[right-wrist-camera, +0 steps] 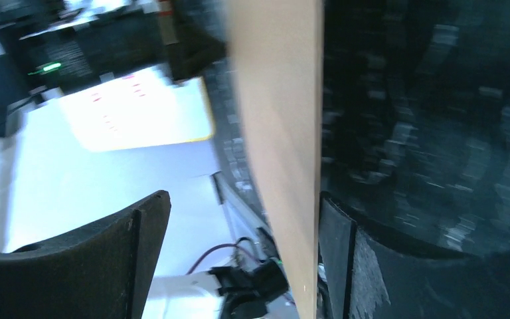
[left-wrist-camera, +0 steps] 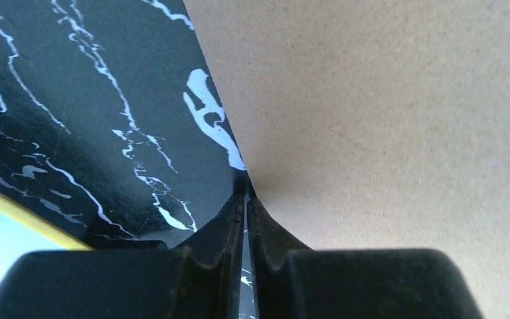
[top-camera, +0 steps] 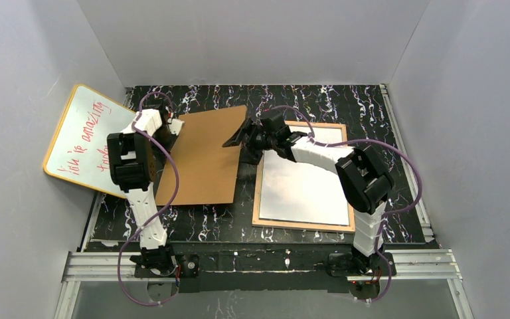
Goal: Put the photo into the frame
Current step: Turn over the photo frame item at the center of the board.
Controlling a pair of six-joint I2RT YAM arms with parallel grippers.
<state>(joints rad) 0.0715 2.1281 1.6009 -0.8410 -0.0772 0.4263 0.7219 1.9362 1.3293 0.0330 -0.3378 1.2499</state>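
Your left jaws are shut on nothing at the near-left edge of the brown backing board. Your right jaws are released and spread wide, straddling its opposite edge. The frame lies tan side up on the surface, just right of the board. White fills its opening; you cannot tell whether that is the photo.

Black, white-veined surface carried brown board left of centre. Frame lay right of it, apart, tan side up, pale sheet filling opening. Orange-rimmed whiteboard sat tilted past left edge.
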